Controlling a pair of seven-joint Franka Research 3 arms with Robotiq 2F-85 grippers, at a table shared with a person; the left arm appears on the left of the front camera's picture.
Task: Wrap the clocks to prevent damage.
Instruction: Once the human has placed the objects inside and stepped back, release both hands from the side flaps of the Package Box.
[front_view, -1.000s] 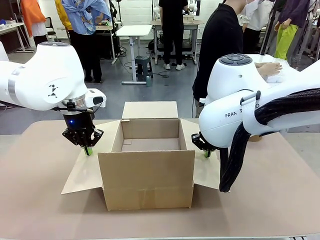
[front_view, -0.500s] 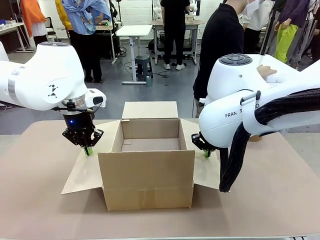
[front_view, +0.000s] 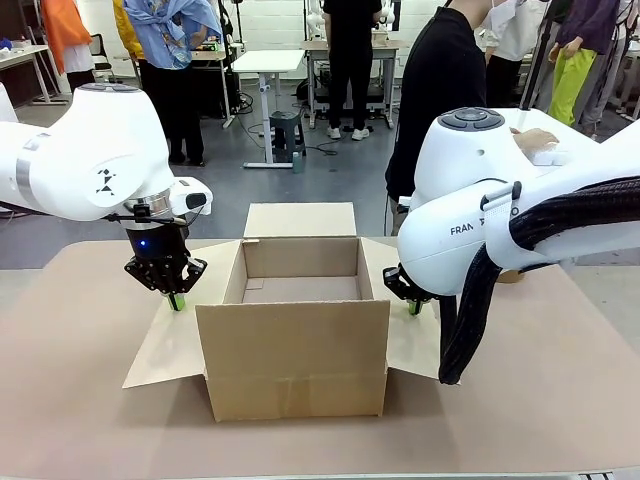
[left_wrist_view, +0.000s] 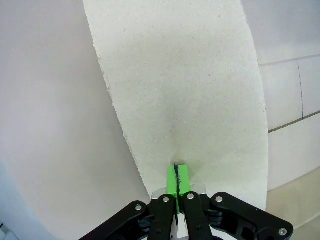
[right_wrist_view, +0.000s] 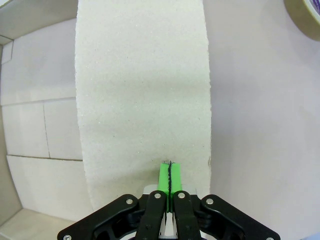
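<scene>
The left tool points down, its green pads pressed together on nothing, tips on the left flap of the open brown cardboard box at the middle of the surface. The right tool, equally closed and holding nothing, touches the right flap. The bare bottom of the box is visible.

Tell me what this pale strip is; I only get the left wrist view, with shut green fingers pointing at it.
Observer: It is the left flap of an open cardboard box, folded outward; the left gripper seems to press it down.
Operator: And the other arm?
Observer: The right gripper, fingers shut, rests likewise on the right flap.
Operator: Anything else on the table?
Observer: What looks like a tape roll lies beside the right flap.
</scene>
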